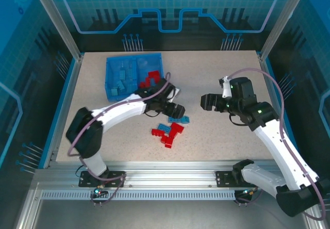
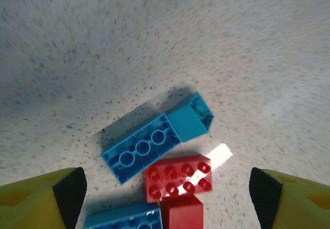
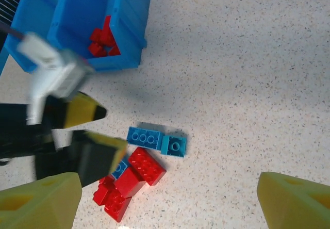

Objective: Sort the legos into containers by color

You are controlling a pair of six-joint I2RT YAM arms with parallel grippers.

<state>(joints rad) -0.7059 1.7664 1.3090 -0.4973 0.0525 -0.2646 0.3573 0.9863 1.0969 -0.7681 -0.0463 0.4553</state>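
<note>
**Bricks half sorted:** On the speckled table (image 1: 216, 74), the blue tray (image 1: 108, 79) sits at the far left. Light blue bricks (image 1: 121, 77) lie in its left compartment and red bricks (image 1: 151, 78) in its right.

Well apart from the tray, toward the near middle of the table, a loose cluster of legos (image 1: 170, 130) waits unsorted, red and blue mixed. The left gripper (image 1: 178, 110) hangs just over the cluster's far edge, jaws spread wide and holding nothing. The right gripper (image 1: 206, 103) stands off to the cluster's right, also spread and empty, so the left arm looks the nearer of the two.

Seen from the left wrist, a long blue brick (image 2: 142, 149) lies just ahead of the fingers (image 2: 67, 193), apparently hollow side up. Its long axis slants from near left to far right, oblique to the line between the pads. A red brick (image 2: 178, 177) touches its near side and sits squarely between the fingers.

Closing across the blue brick's narrow sides would likely call for a turn of the wrist, whereas the red one already lies centred.
</note>
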